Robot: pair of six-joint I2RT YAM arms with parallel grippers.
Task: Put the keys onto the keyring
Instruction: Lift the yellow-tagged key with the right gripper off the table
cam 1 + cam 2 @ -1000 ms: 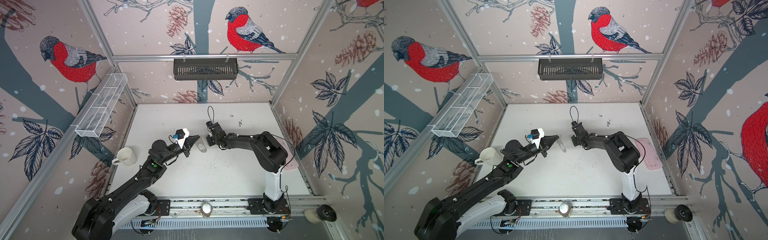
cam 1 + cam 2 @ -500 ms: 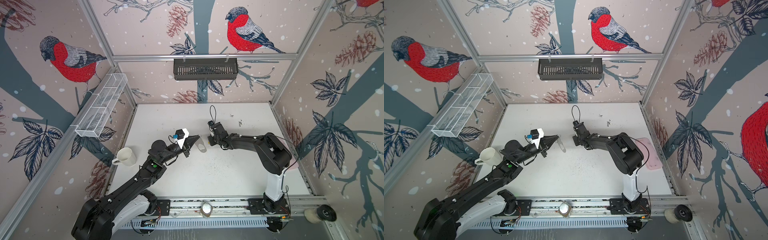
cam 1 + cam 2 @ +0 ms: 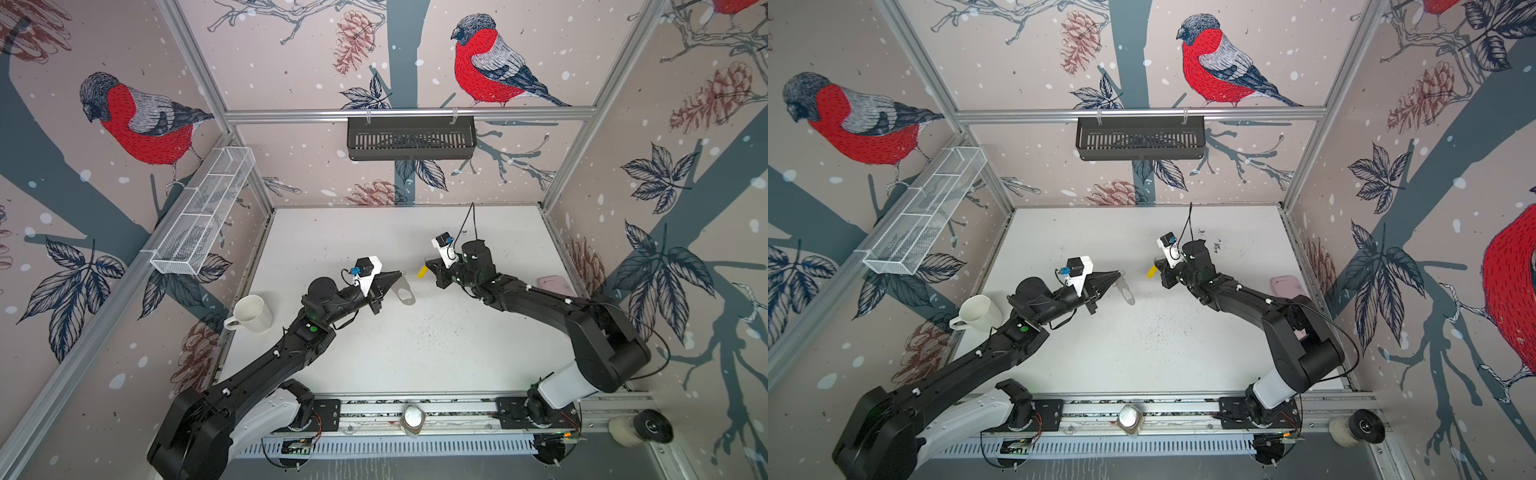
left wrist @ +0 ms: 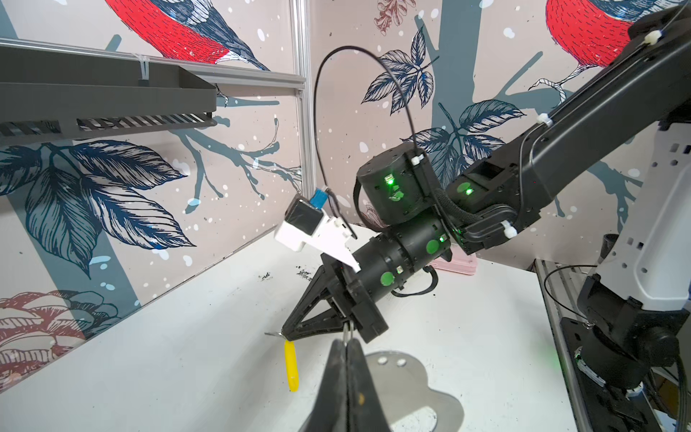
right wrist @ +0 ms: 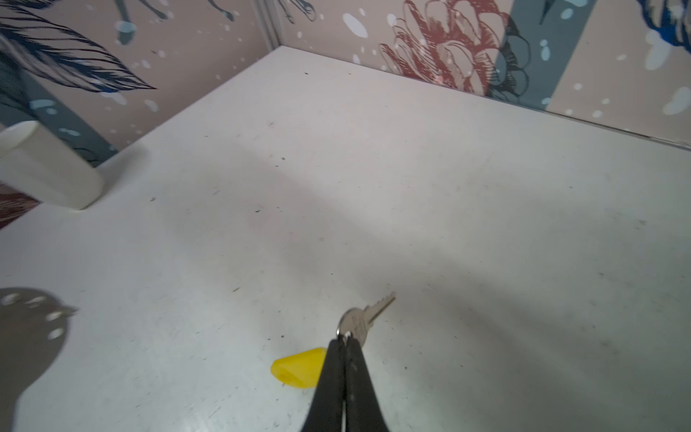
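My right gripper (image 5: 346, 338) is shut on the head of the keys (image 5: 361, 319). The small metal key points away from the jaws and the yellow tag (image 5: 297, 366) hangs beside them. The tag (image 3: 422, 272) shows in both top views, dangling above the white table (image 3: 415, 353). My left gripper (image 4: 347, 341) is shut on a little metal ring of the keyring (image 4: 400, 377), a flat grey plate with small holes that hangs under its tips. In both top views the left gripper (image 3: 400, 275) and the right gripper (image 3: 429, 262) face each other a short gap apart.
A white mug (image 3: 249, 313) stands at the table's left edge. A pink flat object (image 3: 555, 284) lies at the right edge. A black basket (image 3: 411, 137) hangs on the back wall. A white wire shelf (image 3: 203, 216) runs along the left wall.
My right gripper has closed on the keys and risen, so the yellow tag now hangs free. The left arm and keyring have stayed still.
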